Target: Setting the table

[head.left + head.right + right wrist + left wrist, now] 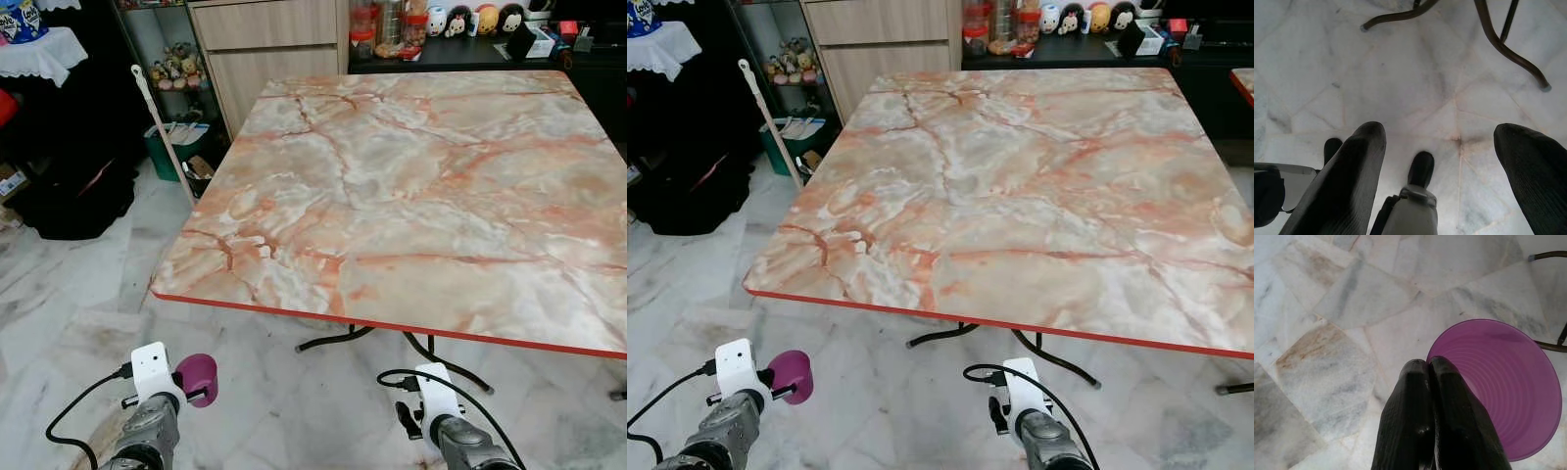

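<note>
Table (411,186): a large square top with a smooth, glossy marble pattern in cream, pink and rust veins, edged by a thin red band. It stands on dark curved metal legs (1498,36) that splay across the floor. Nothing has been laid on it, so the job of setting it looks to be at its very start. The robot stands just short of the near edge, both arms held low below the tabletop, probably because it is carrying its load toward the table.

Floor (88,313): pale polished marble tiles with grey veins and some brownish staining.

Beyond the table, a wooden cabinet (265,49) and a dark counter crowded with jars and small toy figures (470,20). To the robot's left, a pale stick handle (162,132) leans near a green bin.

Left gripper (1429,369): its two ribbed black fingers are pressed together, pinching the rim of a purple cup (1503,387). The cup hangs beside the fingers, over the floor and below table height, its mouth facing the wrist camera. It is thin moulded plastic, round, with fine rings stepping down the inside wall. Gripping by the rim seems meant to let the base be set straight down onto the tabletop.

Right gripper (1449,166): fingers spread wide apart, holding nothing, pointing down at the floor near the table legs.
</note>
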`<state>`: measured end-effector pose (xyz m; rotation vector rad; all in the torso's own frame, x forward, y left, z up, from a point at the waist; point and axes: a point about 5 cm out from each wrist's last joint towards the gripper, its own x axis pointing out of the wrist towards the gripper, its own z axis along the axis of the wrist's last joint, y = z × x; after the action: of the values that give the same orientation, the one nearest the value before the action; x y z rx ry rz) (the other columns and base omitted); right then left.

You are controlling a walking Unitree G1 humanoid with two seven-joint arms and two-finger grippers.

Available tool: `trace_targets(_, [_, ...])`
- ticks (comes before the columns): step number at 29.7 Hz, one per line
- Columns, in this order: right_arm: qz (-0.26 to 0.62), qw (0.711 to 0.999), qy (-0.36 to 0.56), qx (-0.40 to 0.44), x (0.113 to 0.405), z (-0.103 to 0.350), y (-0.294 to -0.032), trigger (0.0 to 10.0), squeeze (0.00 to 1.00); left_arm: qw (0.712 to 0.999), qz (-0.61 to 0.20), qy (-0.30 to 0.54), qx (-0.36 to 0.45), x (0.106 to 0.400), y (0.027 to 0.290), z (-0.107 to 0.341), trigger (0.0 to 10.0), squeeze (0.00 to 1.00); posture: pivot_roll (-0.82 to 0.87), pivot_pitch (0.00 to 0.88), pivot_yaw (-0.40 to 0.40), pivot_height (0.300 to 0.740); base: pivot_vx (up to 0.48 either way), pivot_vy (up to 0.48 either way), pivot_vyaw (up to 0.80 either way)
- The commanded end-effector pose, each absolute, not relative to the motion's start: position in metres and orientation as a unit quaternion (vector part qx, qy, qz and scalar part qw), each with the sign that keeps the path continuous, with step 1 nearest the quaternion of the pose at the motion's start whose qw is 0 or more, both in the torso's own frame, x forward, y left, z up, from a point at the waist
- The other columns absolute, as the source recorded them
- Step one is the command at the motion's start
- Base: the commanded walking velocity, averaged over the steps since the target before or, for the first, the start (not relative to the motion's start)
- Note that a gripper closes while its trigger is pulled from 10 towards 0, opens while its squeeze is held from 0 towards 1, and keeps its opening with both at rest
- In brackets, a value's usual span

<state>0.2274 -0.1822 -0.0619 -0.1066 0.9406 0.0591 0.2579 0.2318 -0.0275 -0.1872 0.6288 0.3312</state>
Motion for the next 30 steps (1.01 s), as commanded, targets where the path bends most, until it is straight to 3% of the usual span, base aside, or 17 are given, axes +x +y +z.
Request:
trace_targets(1, [0.019, 0.883, 0.466, -0.045, 0.2246, -0.0641, -0.1806, 10.0, 0.0, 0.928, 0.166, 0.324, -0.08, 0.2509, 0.2355, -0.0324, 10.0, 0.0, -0.08, 0.028, 0.108, 0.74, 0.0, -0.274, 0.0])
trace_targets(5, [0.017, 0.88, 0.473, -0.047, 0.2237, -0.0649, -0.1804, 10.0, 0.0, 0.927, 0.165, 0.327, -0.079, 0.2498, 0.2358, -0.0332, 10.0, 0.0, -0.08, 0.02, 0.111, 0.74, 0.0, -0.277, -0.53])
trace_targets(30, [0.022, 0.885, 0.463, -0.035, 0.2266, -0.0632, -0.1778, 10.0, 0.0, 0.924, 0.16, 0.342, -0.066, 0.2465, 0.2373, -0.0358, 10.0, 0.0, -0.07, 0.041, 0.116, 0.74, 0.0, -0.289, 0.0])
